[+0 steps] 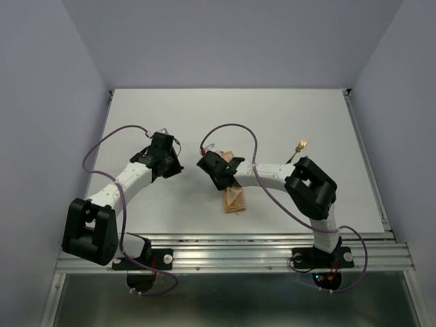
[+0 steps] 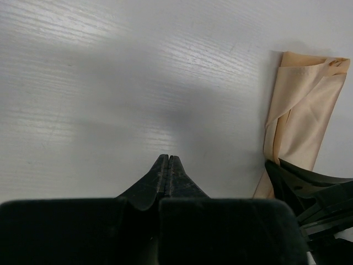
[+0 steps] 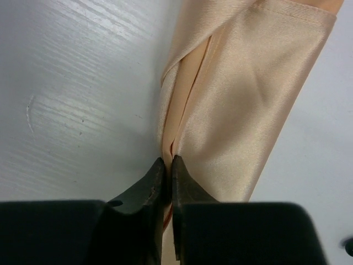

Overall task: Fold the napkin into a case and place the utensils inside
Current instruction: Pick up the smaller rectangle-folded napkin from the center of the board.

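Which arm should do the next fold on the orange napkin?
Right, probably. The right gripper pinches an edge of the napkin, while the left gripper is shut above the table, off to the side and holding nothing.

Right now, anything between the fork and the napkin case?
Yes. In the top view the right arm lies across the line from the fork to the case, its tool pinched on the case's edge.

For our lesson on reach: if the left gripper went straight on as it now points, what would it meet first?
Probably only bare table; the left gripper points past the napkin, which lies off to its right. Depth is unclear.
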{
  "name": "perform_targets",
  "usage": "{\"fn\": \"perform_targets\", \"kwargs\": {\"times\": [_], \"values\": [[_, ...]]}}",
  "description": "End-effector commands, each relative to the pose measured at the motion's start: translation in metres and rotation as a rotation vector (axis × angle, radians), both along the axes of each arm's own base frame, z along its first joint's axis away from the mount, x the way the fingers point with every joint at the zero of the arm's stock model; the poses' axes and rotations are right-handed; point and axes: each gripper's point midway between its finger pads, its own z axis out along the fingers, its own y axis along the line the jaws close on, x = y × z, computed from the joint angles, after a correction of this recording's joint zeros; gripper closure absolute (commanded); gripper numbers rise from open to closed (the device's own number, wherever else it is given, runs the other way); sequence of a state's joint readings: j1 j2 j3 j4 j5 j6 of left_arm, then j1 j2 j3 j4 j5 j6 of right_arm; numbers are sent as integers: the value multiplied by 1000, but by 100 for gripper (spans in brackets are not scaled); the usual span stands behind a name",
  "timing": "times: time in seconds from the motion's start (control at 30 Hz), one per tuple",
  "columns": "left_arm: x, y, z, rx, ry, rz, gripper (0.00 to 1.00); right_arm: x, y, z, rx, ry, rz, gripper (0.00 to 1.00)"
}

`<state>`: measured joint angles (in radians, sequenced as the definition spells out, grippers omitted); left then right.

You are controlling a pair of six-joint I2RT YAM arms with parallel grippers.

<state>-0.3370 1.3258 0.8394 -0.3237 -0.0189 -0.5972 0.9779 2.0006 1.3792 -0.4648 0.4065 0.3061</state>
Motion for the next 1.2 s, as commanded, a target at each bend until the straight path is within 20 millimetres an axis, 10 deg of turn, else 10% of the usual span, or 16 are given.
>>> {"fn": "perform_targets", "kwargs": {"times": [0.0, 0.47, 0.9, 1.17], "values": [[1, 3, 0, 8, -18, -6, 100, -3, 4, -6, 0, 5, -5, 99], [-2, 14, 11, -52, -29, 45, 100, -18, 71, 45, 369, 40, 168, 99], [-2, 59, 80, -64, -186, 155, 100, -36, 118, 73, 615, 118, 276, 99], [-4, 65, 87, -58, -192, 159, 100, -39, 130, 98, 755, 120, 334, 99]]}}
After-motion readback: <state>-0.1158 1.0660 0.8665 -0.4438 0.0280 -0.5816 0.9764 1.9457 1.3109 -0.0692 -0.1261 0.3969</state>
